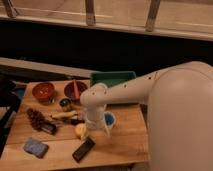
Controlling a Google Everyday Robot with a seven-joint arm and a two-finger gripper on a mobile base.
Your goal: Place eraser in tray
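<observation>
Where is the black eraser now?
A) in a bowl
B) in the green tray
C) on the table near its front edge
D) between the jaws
C: the eraser lies on the table, outside the tray; the gripper hangs just beyond it, jaws open, holding nothing.

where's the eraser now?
Camera view: eraser lies near the table's front edge, right of the sponge, just in front of the open gripper by the blue cup.

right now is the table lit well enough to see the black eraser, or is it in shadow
Camera view: warm light covers the table, so the eraser stands out dark on pale wood; the tray sits dimmer at the back edge; the gripper, open, hangs just behind the eraser.
</observation>
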